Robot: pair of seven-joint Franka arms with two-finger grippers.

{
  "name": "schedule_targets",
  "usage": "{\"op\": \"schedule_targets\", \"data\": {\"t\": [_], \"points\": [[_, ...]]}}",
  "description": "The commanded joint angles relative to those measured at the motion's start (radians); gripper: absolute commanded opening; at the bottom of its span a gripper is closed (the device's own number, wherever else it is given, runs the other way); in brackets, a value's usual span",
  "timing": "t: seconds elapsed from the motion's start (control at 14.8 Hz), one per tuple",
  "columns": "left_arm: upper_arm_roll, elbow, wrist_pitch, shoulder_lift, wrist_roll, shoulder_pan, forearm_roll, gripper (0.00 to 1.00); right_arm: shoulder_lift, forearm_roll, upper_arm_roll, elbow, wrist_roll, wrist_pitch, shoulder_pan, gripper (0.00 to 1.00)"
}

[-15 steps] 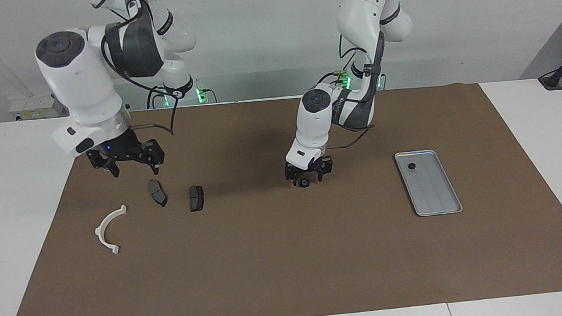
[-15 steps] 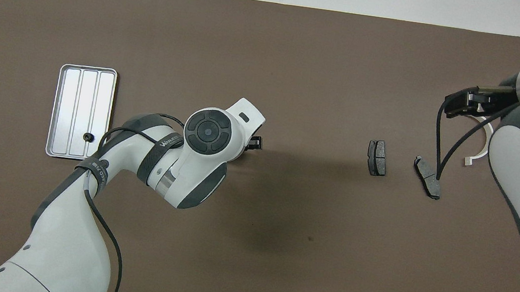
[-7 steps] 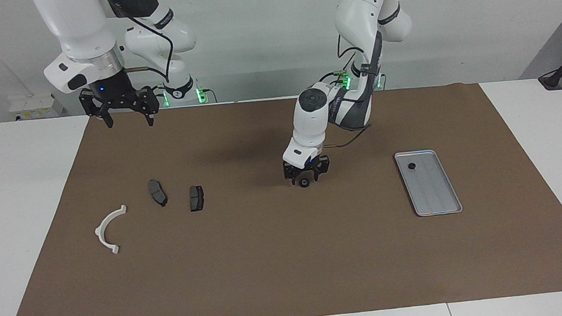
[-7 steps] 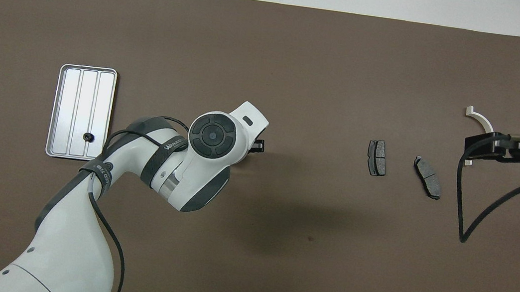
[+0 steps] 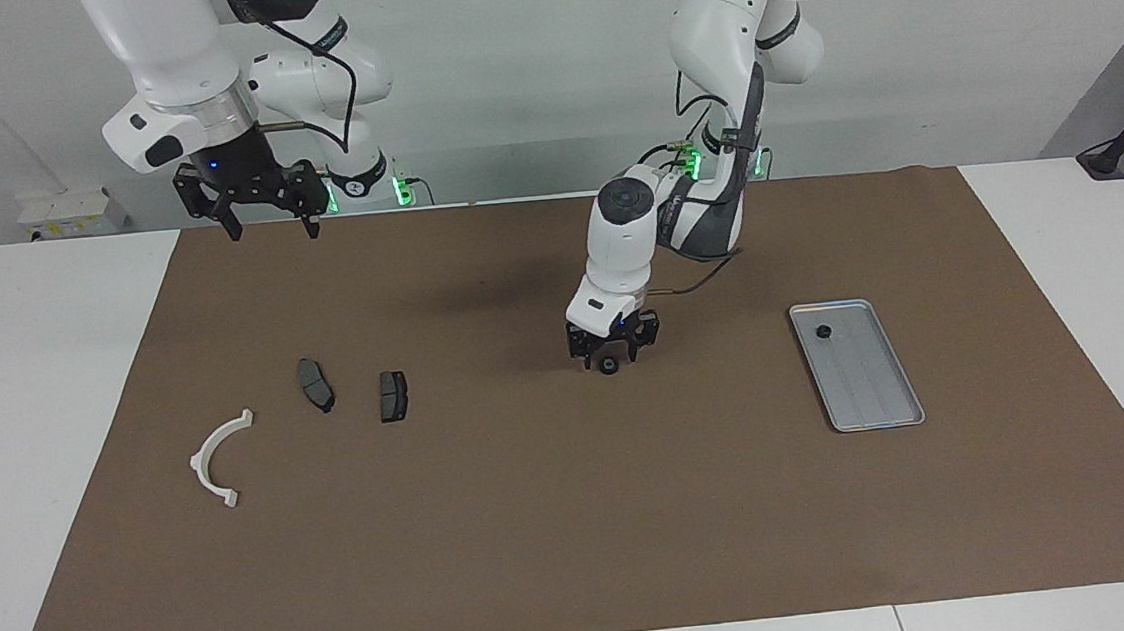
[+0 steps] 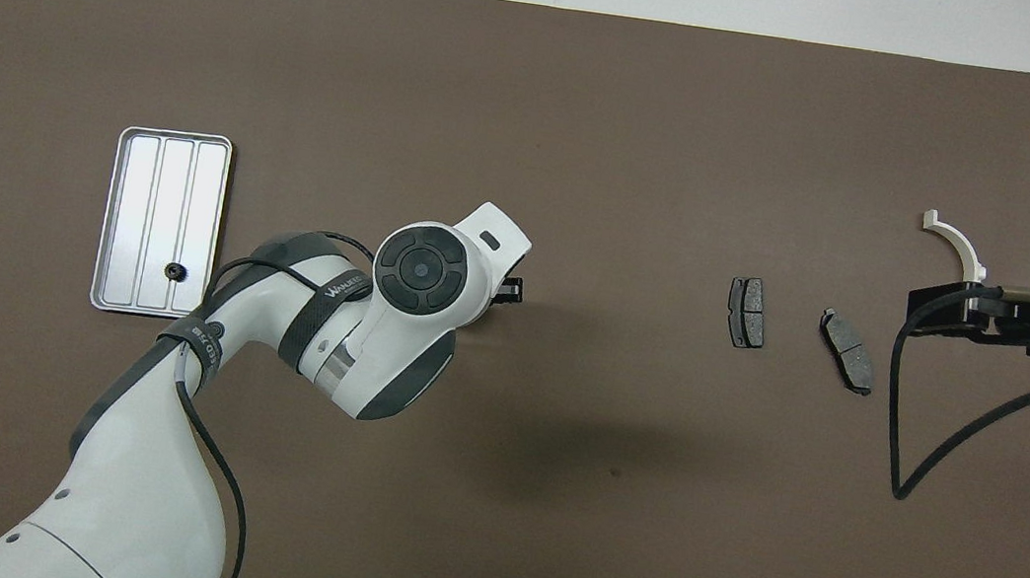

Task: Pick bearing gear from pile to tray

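A: From the facing view, where is the bearing gear?

B: On the brown mat mid-table, between the fingertips of the left gripper, which grips it. The right gripper hangs open, raised at the mat's edge nearest the robots.

A: And overhead?

B: The left arm's wrist hides the gear. A second gear lies in the tray. Two brake pads and a white bracket lie toward the right arm's end. The arm's writing reads WALKER near the wrist.
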Motion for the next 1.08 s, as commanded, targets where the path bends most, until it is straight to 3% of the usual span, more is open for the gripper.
{"op": "schedule_targets", "data": {"t": [0.0,0.14,0.2,0.41,0.61,0.81,1.02], "points": [[0.015,-0.031,0.038,-0.006,-0.025,-0.019,0.019,0.79,-0.013,0.029,-0.004,-0.023,0.015,0.010,0.000,1.00],[0.015,-0.033,0.040,-0.006,-0.025,-0.019,0.019,0.75,-0.013,0.050,-0.004,-0.022,0.019,0.010,0.002,1.00],[0.015,-0.033,0.043,-0.006,-0.025,-0.019,0.021,0.68,-0.015,0.053,-0.004,-0.019,0.021,0.009,0.002,1.00],[0.015,-0.033,0.055,-0.006,-0.027,-0.016,0.019,0.39,-0.018,0.058,-0.003,-0.017,0.021,0.002,0.002,1.00],[0.015,-0.028,0.057,-0.006,-0.025,-0.008,0.019,0.00,-0.018,0.060,-0.003,-0.014,0.022,0.001,0.003,1.00],[0.018,0.004,0.028,-0.009,-0.010,0.022,0.021,0.00,-0.016,0.058,0.001,-0.010,0.022,-0.007,0.002,1.00],[0.012,0.047,-0.144,-0.090,0.144,0.145,0.016,0.00,-0.016,0.058,0.001,-0.008,0.021,-0.002,0.000,1.00]]}}
